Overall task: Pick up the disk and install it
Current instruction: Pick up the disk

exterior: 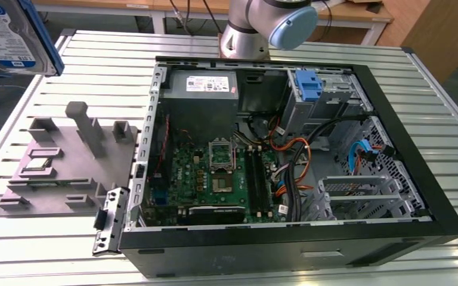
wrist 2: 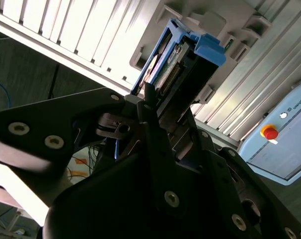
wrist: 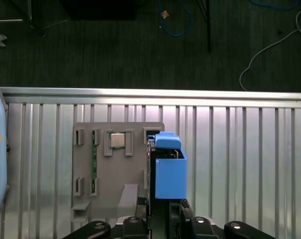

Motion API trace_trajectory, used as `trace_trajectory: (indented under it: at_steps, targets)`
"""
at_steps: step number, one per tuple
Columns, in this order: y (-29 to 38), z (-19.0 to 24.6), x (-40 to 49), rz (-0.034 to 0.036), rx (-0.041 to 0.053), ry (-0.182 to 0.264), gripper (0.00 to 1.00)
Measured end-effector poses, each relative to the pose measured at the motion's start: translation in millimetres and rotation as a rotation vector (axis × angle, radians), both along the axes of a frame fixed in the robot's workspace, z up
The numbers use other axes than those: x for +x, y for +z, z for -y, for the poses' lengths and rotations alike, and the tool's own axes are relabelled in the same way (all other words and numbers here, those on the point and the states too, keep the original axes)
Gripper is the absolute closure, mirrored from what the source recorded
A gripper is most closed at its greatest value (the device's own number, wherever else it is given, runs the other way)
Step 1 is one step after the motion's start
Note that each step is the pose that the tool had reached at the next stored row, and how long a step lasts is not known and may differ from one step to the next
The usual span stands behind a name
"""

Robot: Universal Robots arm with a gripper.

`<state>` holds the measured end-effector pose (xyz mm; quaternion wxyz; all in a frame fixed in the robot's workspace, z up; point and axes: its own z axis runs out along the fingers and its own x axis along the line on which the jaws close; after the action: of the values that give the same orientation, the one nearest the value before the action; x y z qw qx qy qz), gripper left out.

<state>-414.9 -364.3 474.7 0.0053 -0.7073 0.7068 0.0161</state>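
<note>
Your black two-finger gripper (wrist: 162,211) is clamped on the disk (wrist: 169,172), a flat silver-grey metal hard drive with blue plastic side rails, held edge-on in both wrist views. Below it sits the grey moulded plastic fixture tray (wrist: 118,174) on the slatted aluminium table (wrist: 240,164), well apart from the raised disk. The pick-up looks done and the installing is left. Farther off, the open black computer case (exterior: 443,220) waits, and its silver metal drive cage (exterior: 356,190) looks empty.
</note>
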Motion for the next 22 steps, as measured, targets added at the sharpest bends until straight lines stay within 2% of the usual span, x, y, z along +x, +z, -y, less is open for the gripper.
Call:
trace_trajectory:
  at_steps: [15, 19, 22]
  targets:
    - [1.6, 0.0, 0.3, 0.0, 0.0002, 0.0, 0.65]
    - [1.6, 0.0, 3.9, 0.0, 0.0002, 0.0, 0.65]
    - [1.6, 0.0, 10.0, -0.0001, 0.0003, 0.0, 0.65]
